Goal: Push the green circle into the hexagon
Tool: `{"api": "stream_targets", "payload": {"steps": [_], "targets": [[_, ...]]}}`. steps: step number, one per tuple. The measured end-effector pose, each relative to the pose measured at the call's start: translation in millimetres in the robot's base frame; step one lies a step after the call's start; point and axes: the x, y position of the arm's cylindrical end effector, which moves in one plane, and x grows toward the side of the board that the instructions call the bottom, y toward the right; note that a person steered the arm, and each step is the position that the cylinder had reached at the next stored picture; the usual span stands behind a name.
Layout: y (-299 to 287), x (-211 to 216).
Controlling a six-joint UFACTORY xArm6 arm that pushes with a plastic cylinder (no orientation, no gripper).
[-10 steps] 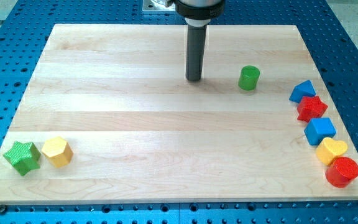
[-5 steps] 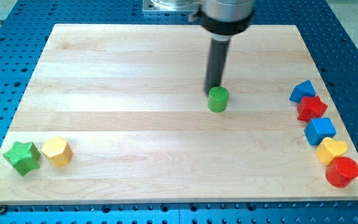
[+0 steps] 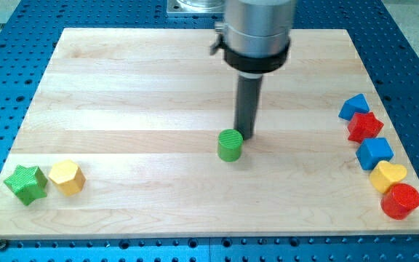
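Note:
The green circle (image 3: 230,145) is a small upright cylinder near the middle of the wooden board (image 3: 122,87). My tip (image 3: 246,136) rests just to its upper right, touching or nearly touching it. The yellow hexagon (image 3: 67,177) lies at the view's lower left, far to the left of the green circle. A green star (image 3: 26,183) sits right beside the hexagon on its left.
A column of blocks runs down the board's right edge: a blue block (image 3: 353,106), a red star (image 3: 364,126), a blue cube (image 3: 374,153), a yellow heart (image 3: 388,176) and a red cylinder (image 3: 401,201). Blue perforated table surrounds the board.
The green circle has slid from the upper right down and left towards the board's middle. My tip has followed it, staying at its upper right.

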Motion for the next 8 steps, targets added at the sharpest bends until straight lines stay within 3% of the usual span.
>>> {"api": "stream_targets", "payload": {"steps": [1,3,4,5,6,7,8], "targets": [[-13,22],[-139,35],[-95,45],[-146,72],[-233,74],[-245,76],[-202,68]]}}
